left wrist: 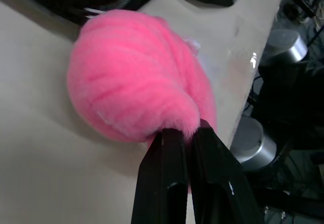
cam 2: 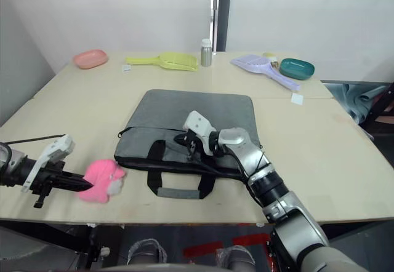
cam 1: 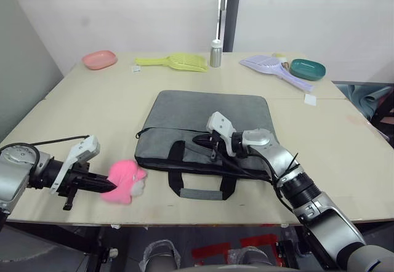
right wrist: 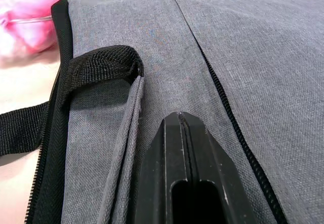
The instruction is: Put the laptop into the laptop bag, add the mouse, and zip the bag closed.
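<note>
Left gripper (cam 1: 109,187): sitting low over the table's near left edge, its two black fingers pressed together and pinching the fluff of the pink ball charm (cam 1: 125,181). Charm is lying on the table (cam 1: 74,106) straight ahead of those fingertips; the left wrist view is showing the pink fur bunched between the finger ends. A thin cord appears to be running from the charm toward the bag, so this hold looks like a pull on the zipper end, though the pull tab itself is too small to make out.

Laptop bag (cam 1: 209,115): lying flat, just beyond the charm on the side toward the other arm, black handles (cam 1: 200,189) trailing toward the near edge.

Right gripper (cam 1: 200,140): resting on the bag's top face near its front edge, fingers closed with nothing between them, seemingly bracing the fabric. In the right wrist view a zipper line is running shut alongside these fingers.

Task standing, judged: laptop and mouse are lying nowhere on the table, so both are probably inside already. Remaining work looks like the zipper's last stretch, if any; the near-left corner seam is not clear enough to confirm full closure.
</note>
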Robot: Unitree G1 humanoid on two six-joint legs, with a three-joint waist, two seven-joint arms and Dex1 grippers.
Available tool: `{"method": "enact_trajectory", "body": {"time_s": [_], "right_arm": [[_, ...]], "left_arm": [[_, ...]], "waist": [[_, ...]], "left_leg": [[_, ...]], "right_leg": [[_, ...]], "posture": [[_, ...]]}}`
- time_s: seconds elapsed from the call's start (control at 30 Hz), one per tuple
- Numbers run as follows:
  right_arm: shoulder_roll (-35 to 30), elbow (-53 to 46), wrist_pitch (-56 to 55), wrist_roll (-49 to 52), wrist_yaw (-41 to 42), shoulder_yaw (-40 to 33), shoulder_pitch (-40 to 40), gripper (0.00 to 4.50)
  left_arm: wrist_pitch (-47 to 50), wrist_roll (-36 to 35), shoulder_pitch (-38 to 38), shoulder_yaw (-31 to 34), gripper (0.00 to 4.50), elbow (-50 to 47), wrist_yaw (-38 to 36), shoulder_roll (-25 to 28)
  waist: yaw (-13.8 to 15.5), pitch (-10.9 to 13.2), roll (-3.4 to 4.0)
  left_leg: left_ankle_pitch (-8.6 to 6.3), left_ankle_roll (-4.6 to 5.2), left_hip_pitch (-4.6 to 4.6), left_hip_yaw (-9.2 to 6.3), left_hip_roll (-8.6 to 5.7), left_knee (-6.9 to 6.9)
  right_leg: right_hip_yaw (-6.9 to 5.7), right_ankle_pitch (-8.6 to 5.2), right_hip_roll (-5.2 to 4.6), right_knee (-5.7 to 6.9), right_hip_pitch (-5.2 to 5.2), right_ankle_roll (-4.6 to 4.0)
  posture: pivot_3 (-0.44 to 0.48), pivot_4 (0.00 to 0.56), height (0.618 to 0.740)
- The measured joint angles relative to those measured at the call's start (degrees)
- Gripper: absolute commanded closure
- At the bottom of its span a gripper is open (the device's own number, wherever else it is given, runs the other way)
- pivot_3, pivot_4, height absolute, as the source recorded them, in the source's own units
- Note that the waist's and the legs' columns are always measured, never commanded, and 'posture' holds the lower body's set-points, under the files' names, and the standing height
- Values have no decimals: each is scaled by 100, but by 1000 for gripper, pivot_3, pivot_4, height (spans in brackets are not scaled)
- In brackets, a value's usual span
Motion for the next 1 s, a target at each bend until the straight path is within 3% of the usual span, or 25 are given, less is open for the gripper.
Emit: {"method": "enact_trajectory", "body": {"time_s": [0.37,0.57,0.77,1.0], "right_arm": [[92,45,3,-81,-55,1,-1,4500],[152,54,2,-127,-90,21,-7,4500],[199,141,-9,-180,-104,7,-34,4500],[367,244,1,-160,-162,-72,-92,4500]], "left_arm": [[230,-390,644,10,4467,-684,-3,156],[-7,-324,554,14,4467,-94,0,321],[-385,35,-598,56,4467,1403,680,-88],[-639,293,-1306,41,4467,1908,1271,-543]], "waist": [[-79,0,2],[-104,0,3],[-85,-2,3],[-94,-4,-2]], "left_leg": [[0,0,26,16,0,-22],[0,0,31,17,2,-25],[2,-4,45,18,2,-29],[7,-12,45,14,2,-28]], "right_leg": [[12,-2,2,-6,6,-2],[15,-2,5,-6,6,-2],[17,-2,6,6,9,-2],[19,-2,9,4,11,-3]], "posture": [[0,150,740],[0,150,740],[0,150,740],[0,150,740]]}}
